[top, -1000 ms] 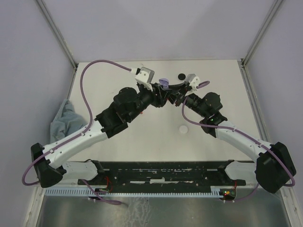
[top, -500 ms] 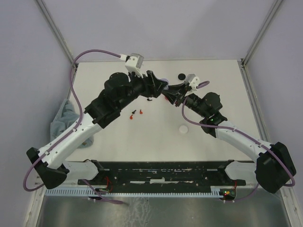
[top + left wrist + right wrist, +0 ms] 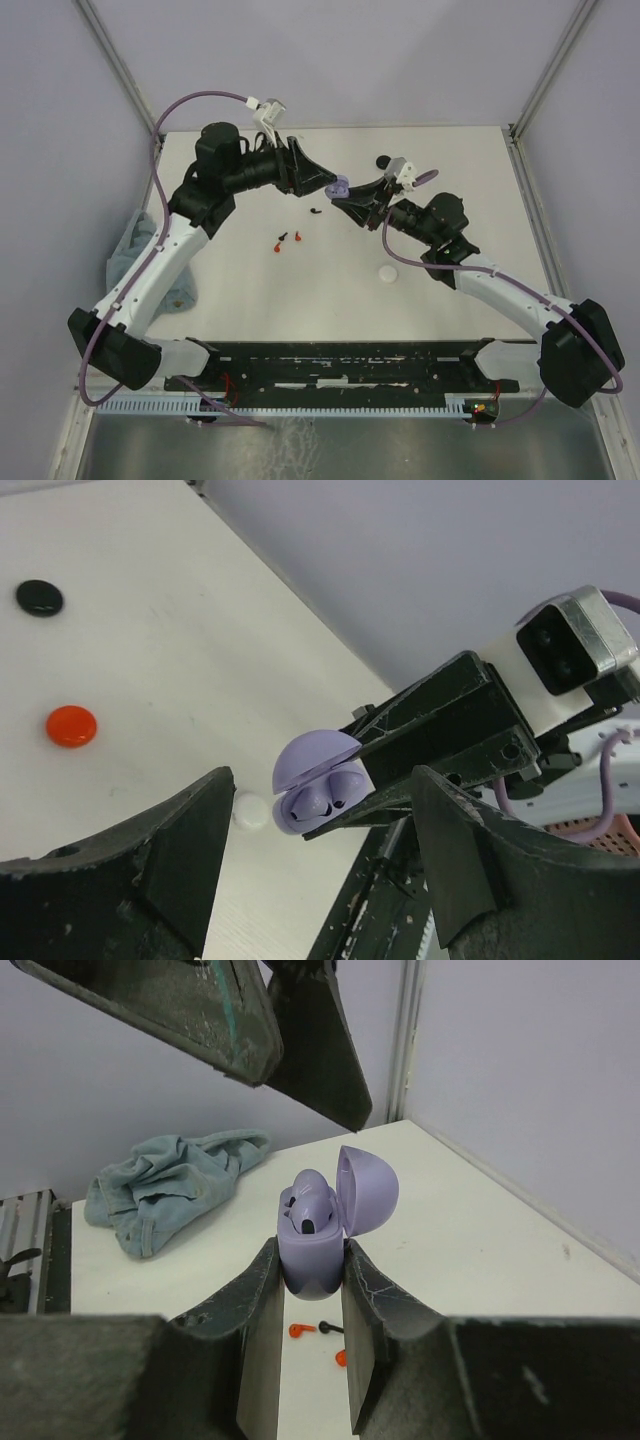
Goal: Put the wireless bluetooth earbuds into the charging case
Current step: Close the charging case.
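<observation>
A crumpled blue-grey cloth (image 3: 135, 258) lies at the left edge of the white tabletop (image 3: 250, 300). The left gripper (image 3: 325, 180) hangs with its jaws spread wide and empty, just beside the open lavender plastic charging case (image 3: 312, 1235). Nearer the bases lie two tiny red stemmed earbuds (image 3: 297, 237) and a black one (image 3: 317, 211). The right gripper (image 3: 308, 1260) has its jaws clamped on the case, whose lid is tipped back with lavender earbuds (image 3: 322, 798) seated inside, and a round white case (image 3: 387, 274) lies apart.
</observation>
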`<act>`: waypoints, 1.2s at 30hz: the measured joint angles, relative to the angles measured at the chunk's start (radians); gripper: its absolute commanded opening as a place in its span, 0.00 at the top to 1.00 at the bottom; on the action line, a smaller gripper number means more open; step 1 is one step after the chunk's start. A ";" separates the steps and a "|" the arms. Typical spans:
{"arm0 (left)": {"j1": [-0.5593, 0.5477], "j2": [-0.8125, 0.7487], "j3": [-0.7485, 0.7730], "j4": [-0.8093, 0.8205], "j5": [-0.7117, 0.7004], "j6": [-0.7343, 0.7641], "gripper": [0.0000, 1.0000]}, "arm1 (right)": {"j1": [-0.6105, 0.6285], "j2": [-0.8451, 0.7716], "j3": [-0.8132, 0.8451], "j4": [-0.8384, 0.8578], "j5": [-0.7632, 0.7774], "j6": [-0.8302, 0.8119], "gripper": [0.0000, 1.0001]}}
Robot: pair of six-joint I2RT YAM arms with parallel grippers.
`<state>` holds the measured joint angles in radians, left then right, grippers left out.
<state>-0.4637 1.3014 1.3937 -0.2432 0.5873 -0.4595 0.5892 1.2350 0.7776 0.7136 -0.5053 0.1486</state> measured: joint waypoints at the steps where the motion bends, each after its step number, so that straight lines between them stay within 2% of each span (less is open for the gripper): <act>1: 0.005 0.011 -0.002 0.013 0.034 -0.010 0.23 | 0.000 0.002 0.003 0.000 -0.008 0.007 0.94; 11: 0.024 0.075 -0.068 0.182 0.277 -0.121 0.30 | -0.001 0.028 0.028 0.006 -0.066 0.072 0.94; 21: 0.044 0.080 -0.127 0.343 0.363 -0.186 0.35 | -0.017 0.042 0.037 -0.002 -0.113 0.112 0.94; 28: 0.029 0.052 -0.154 0.409 0.444 -0.191 0.35 | -0.034 0.041 0.037 -0.167 -0.127 0.116 0.93; 33: 0.031 0.021 -0.158 0.347 0.404 -0.137 0.30 | -0.067 0.022 0.037 -0.322 -0.104 0.113 0.93; 36: 0.031 -0.012 -0.164 0.216 0.259 -0.053 0.29 | -0.109 0.007 0.037 -0.466 -0.037 0.108 0.93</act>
<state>-0.4324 1.2892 1.2293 -0.0269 0.8463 -0.5129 0.4797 1.2423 0.8150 0.2478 -0.5419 0.2562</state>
